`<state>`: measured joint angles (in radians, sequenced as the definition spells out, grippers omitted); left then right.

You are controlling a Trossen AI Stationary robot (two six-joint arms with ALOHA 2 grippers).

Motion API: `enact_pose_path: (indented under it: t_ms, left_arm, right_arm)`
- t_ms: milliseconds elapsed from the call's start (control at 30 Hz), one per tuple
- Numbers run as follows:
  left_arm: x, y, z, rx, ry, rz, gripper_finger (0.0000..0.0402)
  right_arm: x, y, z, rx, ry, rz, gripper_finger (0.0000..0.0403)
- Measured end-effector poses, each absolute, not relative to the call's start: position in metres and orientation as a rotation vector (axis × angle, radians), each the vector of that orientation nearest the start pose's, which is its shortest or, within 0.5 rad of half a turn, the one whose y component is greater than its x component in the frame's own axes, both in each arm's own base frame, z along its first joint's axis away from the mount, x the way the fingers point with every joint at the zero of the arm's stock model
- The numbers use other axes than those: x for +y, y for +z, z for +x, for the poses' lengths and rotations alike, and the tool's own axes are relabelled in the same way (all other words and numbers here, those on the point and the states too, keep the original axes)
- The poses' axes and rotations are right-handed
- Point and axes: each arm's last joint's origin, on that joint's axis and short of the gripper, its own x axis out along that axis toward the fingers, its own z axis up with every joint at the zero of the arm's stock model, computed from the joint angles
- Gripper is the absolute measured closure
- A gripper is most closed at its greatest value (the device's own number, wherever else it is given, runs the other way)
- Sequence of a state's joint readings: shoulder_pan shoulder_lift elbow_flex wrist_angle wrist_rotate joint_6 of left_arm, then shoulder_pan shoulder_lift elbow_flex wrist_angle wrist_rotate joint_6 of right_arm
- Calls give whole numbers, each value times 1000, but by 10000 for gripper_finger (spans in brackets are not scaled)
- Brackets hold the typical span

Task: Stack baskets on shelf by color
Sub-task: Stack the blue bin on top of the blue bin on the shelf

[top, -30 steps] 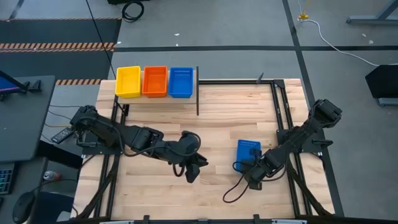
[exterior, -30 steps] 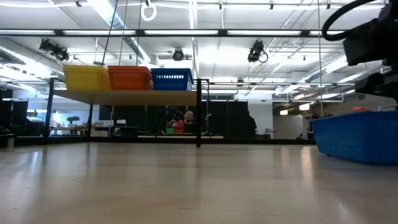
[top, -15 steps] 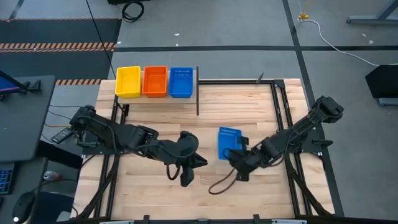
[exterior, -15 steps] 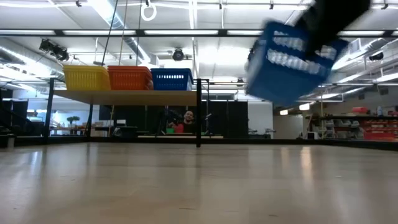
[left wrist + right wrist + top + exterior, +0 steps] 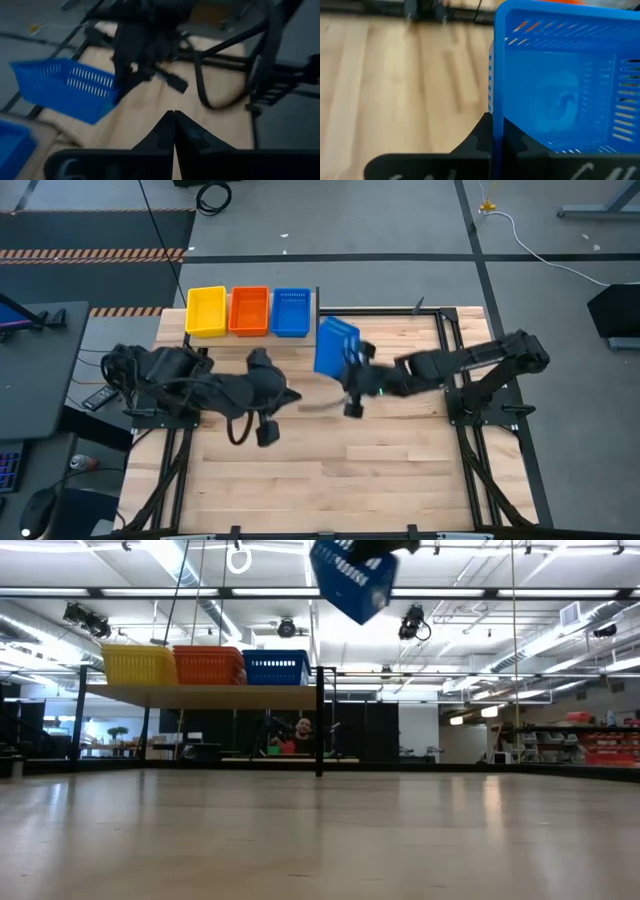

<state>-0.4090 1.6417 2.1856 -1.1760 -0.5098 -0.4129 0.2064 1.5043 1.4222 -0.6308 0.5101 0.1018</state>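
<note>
Right jaws [image 5: 352,368] clamp the carried blue basket [image 5: 335,346] by its wall — tilted, long axis toward the shelf [image 5: 300,337] — left jaws [image 5: 266,434] closed empty

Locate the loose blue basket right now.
In the high view the blue basket hangs tilted in the right gripper, off the table, just right of the shelf holding three stacks.

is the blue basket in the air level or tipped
Tipped: the carried blue basket hangs slanted, one corner lowest, pinched by the right gripper.

You see a yellow basket [image 5: 205,311], orange basket [image 5: 249,310], blue basket [image 5: 291,311] with slotted mesh walls, another blue slotted basket [image 5: 334,345], light-wood shelf [image 5: 200,696], black legs [image 5: 320,725], dark arms.
</note>
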Motion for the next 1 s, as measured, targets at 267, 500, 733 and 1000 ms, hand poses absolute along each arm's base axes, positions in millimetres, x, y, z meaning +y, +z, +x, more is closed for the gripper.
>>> enact_pose_path:
  t_ms: [267, 500, 733, 1000]
  left_arm:
    - [-80, 498, 256, 576, 263, -87, 393]
    - [-52, 505, 246, 565, 343, -103, 394]
    - [-45, 506, 252, 532, 367, -145, 389]
    - [-46, 502, 255, 555, 364, -140, 395]
  right_arm:
    - [-2, 362, 335, 492, -324, -136, 396]
    - [-53, 365, 335, 469, -306, -156, 396]
    - [-90, 362, 349, 351, -257, -142, 396]
    - [-99, 338, 370, 381, -240, -179, 395]
